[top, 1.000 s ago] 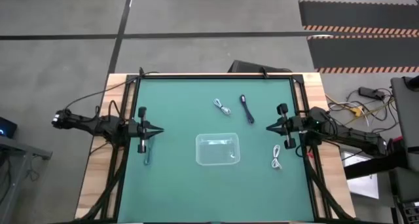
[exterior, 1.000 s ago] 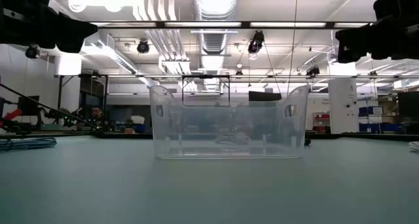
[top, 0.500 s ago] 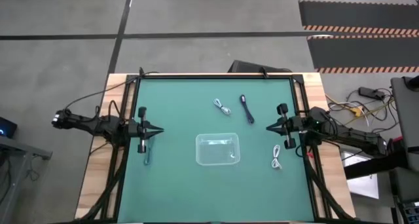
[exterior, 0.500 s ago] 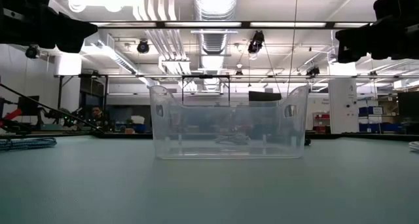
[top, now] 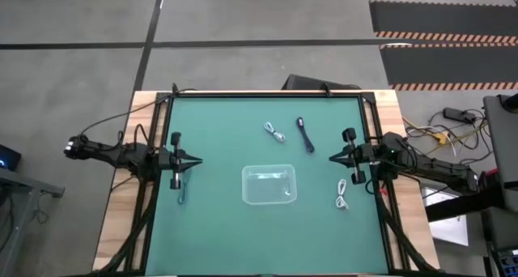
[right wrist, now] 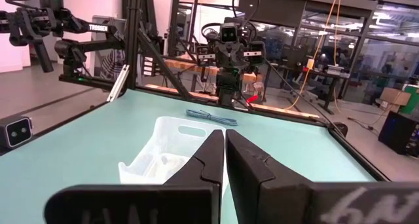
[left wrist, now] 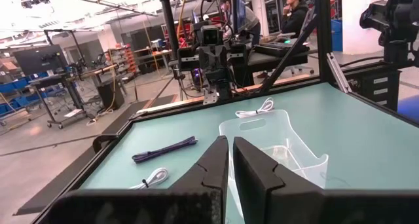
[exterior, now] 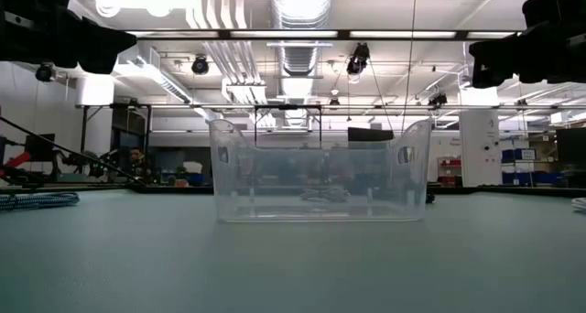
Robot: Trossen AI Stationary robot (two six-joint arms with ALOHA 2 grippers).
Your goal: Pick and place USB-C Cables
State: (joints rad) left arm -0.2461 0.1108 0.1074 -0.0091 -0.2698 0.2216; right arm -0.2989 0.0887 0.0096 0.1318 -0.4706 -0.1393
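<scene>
A clear tray (top: pixel 269 185) stands mid-table and is empty; the white cable (top: pixel 287 193) behind it shows through the tray's wall in the low view (exterior: pixel 325 196). On the mat lie a white cable (top: pixel 275 132), a dark cable (top: pixel 305 135), a white cable (top: pixel 341 195) near the right arm, and a thin bluish cable (top: pixel 183 189) near the left arm. My left gripper (top: pixel 197 160) is shut and empty, held above the mat left of the tray. My right gripper (top: pixel 333 157) is shut and empty, to the right of the tray.
Black frame rails run along the table's left, right and far edges. The green mat lies bare between the tray and the near edge. A multicoloured wire tangle (top: pixel 437 134) lies on the floor off the right side. People show in the room behind the table.
</scene>
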